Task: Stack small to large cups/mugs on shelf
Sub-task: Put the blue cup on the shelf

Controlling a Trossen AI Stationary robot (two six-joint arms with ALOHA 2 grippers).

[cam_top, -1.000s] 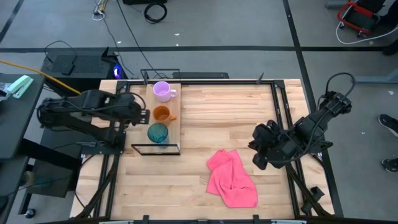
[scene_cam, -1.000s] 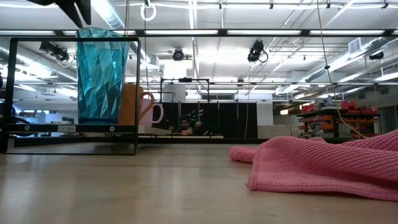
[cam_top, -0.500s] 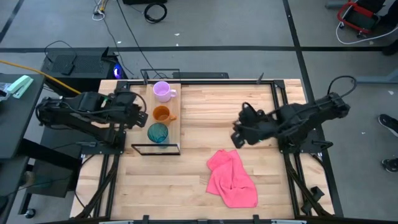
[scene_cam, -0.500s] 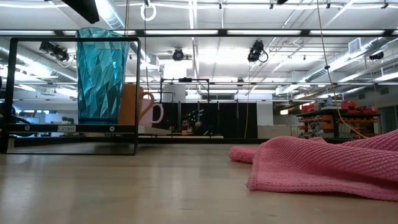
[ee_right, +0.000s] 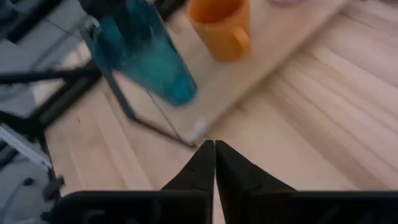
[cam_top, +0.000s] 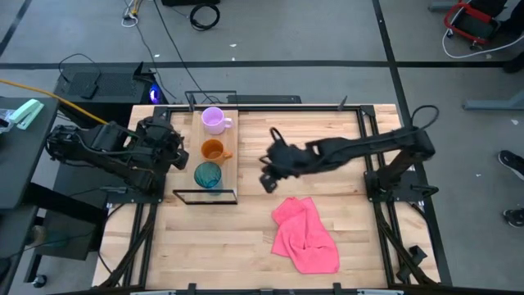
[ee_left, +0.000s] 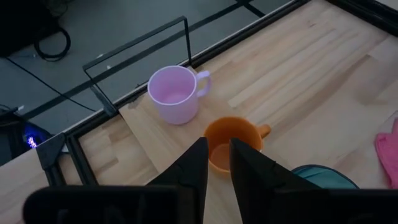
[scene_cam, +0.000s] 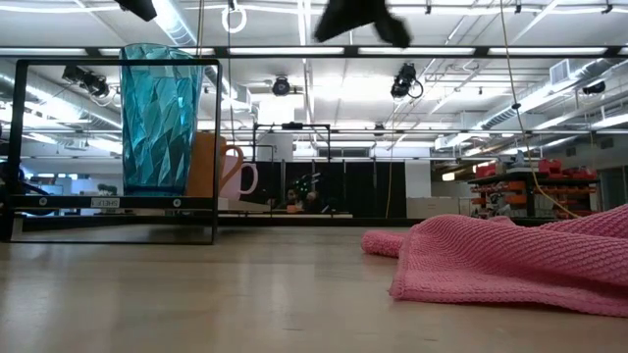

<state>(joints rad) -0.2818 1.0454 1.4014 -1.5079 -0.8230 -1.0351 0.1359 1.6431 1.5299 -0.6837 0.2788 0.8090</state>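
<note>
Cups on the shelf: pale purple mug (cam_top: 214, 120), orange mug (cam_top: 213, 150) and teal faceted cup (cam_top: 208, 174) stand in a row on the light-wood shelf board (cam_top: 230, 139).
Right tool (cam_top: 268, 175), fingers pressed together, hangs over the wooden surface (cam_top: 319, 139) beside the teal cup; left tool (ee_left: 216, 163), slightly spread and empty, hangs high to the left of the orange mug. Spread before approaching; grip rims squarely.

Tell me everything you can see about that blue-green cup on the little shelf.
The teal cup is a tall, see-through tumbler with faceted, ridged walls that widen toward the rim; it looks like glass or plastic. It has no handle and looks empty. It stands upright at the near end of the light-wood shelf, in line with the orange mug beside it and the purple mug beyond. Only the shelf board touches it; neither tool is on it.
</note>
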